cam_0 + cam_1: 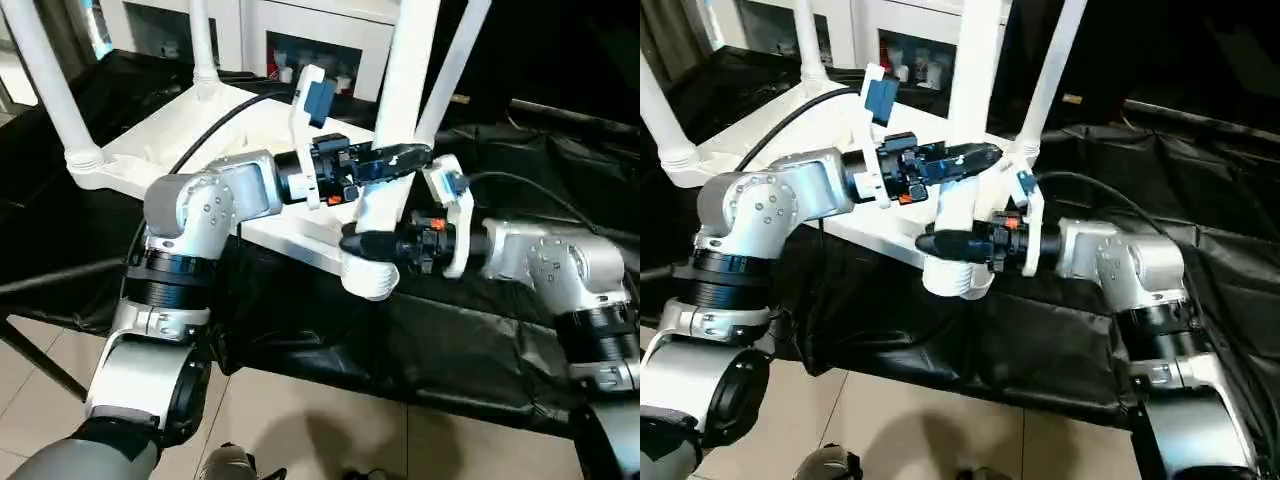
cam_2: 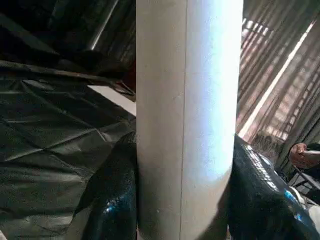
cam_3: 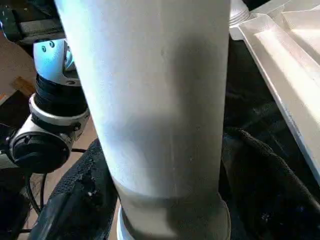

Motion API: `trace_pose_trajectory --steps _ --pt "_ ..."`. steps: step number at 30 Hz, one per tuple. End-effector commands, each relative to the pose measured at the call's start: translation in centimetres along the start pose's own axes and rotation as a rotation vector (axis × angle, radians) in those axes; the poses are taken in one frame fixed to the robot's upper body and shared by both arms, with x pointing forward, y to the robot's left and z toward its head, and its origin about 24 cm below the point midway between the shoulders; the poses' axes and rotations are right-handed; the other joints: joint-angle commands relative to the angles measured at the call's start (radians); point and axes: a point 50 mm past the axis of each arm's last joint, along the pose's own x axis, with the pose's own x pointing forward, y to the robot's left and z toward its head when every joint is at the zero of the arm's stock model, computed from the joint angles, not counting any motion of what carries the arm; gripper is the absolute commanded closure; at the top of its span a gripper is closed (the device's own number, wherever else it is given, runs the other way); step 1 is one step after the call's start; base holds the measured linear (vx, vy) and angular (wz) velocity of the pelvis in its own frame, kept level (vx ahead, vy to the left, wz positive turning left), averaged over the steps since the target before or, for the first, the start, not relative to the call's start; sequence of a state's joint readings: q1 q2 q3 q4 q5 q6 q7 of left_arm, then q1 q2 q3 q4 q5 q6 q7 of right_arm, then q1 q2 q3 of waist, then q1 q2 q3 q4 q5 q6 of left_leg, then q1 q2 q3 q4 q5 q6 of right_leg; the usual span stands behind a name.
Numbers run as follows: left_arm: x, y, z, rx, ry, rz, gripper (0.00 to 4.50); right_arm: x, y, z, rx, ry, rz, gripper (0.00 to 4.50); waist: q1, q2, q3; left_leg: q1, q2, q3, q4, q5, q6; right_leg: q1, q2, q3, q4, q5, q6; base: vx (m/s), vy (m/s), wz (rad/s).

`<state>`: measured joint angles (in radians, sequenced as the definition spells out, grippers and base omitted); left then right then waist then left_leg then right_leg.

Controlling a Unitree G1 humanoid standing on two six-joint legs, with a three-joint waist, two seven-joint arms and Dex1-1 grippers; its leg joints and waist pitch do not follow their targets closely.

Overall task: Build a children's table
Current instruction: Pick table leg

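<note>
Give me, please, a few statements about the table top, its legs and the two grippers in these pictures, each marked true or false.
1. Both grippers grasp the same leg. True: left gripper higher, right gripper lower, near the corner socket.
2. The table top lies underside up on black sheeting. True.
3. No leg has been fitted yet. False: several legs stand upright in corner sockets.
4. The right gripper is open and away from the table. False: it is shut on the leg.
5. The held leg lies flat. False: it stands roughly upright.

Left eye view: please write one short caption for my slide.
Both grippers, left and right, clamp the near table leg standing in its corner socket of the upturned white table top.
</note>
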<state>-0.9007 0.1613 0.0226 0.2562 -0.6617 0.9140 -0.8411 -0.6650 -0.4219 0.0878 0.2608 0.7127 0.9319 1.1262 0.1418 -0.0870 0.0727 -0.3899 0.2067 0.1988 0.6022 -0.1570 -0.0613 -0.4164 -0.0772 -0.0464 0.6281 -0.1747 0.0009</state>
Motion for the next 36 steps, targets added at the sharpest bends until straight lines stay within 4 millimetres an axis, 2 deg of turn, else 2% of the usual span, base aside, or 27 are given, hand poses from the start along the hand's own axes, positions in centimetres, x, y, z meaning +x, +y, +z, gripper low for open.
trace_pose_trajectory --steps 1,4,13,14,19,20,25,32,34,36 --pt "0.47 -0.87 0.23 0.025 0.011 -0.056 2.60 -0.47 -0.12 0.46 -0.013 -0.014 -0.013 1.43 0.000 -0.007 -0.085 0.023 0.020 -0.010 -0.060 -0.126 -0.025 0.056 -0.059 0.032 -0.066 -0.160 -0.185 0.000 0.000 0.00" --pt "0.32 -0.79 0.21 0.023 0.017 -0.057 2.60 -0.68 -0.11 0.56 -0.014 -0.019 -0.003 1.43 0.002 -0.002 -0.086 0.023 0.019 -0.010 -0.060 -0.131 -0.027 0.057 -0.059 0.032 -0.066 -0.155 -0.188 0.000 0.000 0.00" --pt "0.36 -0.80 0.17 0.024 0.028 -0.069 2.60 -0.78 -0.11 0.53 -0.011 -0.024 0.006 1.43 0.001 -0.002 -0.086 0.024 0.019 -0.010 -0.060 -0.135 -0.030 0.058 -0.058 0.032 -0.065 -0.147 -0.196 0.000 0.000 0.00" --pt "0.36 -0.77 0.18 0.025 0.030 -0.070 2.60 -0.78 -0.15 0.55 -0.012 -0.023 0.008 1.60 0.001 0.000 -0.087 0.024 0.019 -0.010 -0.060 -0.132 -0.029 0.058 -0.058 0.032 -0.064 -0.142 -0.197 0.000 0.000 0.00" --pt "0.35 -0.76 0.15 0.026 0.034 -0.073 2.60 -0.73 -0.20 0.51 -0.012 -0.020 0.008 1.89 0.002 -0.001 -0.087 0.023 0.020 -0.011 -0.059 -0.132 -0.028 0.059 -0.058 0.032 -0.063 -0.134 -0.200 0.000 0.000 0.00" --pt "0.37 -0.75 0.14 0.025 0.034 -0.073 2.60 -0.69 -0.17 0.47 -0.012 -0.018 0.009 2.13 0.001 0.001 -0.087 0.024 0.019 -0.011 -0.059 -0.132 -0.029 0.059 -0.058 0.032 -0.063 -0.132 -0.201 0.000 0.000 0.00" --pt "0.51 -0.75 0.10 0.018 0.031 -0.072 2.61 -0.74 -0.09 0.37 -0.010 -0.016 0.011 2.37 0.001 0.002 -0.088 0.025 0.020 -0.011 -0.059 -0.130 -0.029 0.059 -0.058 0.031 -0.062 -0.123 -0.206 0.000 0.000 0.00" --pt "0.48 -0.58 0.10 0.027 0.019 -0.042 2.61 -0.78 -0.22 0.27 -0.011 -0.028 0.003 2.48 0.001 0.002 -0.087 0.025 0.020 -0.011 -0.060 -0.148 -0.034 0.058 -0.058 0.031 -0.065 -0.149 -0.202 0.000 0.000 0.00" --pt "0.37 -0.27 0.29 0.026 -0.008 -0.007 2.05 -0.77 -0.19 0.24 -0.014 -0.037 0.002 2.49 0.002 0.003 -0.088 0.025 0.020 -0.012 -0.059 -0.144 -0.035 0.059 -0.058 0.031 -0.064 -0.141 -0.202 0.000 0.000 0.00" --pt "0.26 -0.14 0.57 0.007 -0.047 -0.001 1.88 -0.81 -0.15 0.22 -0.014 -0.045 0.001 2.51 0.001 0.002 -0.088 0.025 0.020 -0.011 -0.059 -0.143 -0.032 0.059 -0.057 0.031 -0.063 -0.131 -0.207 0.000 0.000 0.00"
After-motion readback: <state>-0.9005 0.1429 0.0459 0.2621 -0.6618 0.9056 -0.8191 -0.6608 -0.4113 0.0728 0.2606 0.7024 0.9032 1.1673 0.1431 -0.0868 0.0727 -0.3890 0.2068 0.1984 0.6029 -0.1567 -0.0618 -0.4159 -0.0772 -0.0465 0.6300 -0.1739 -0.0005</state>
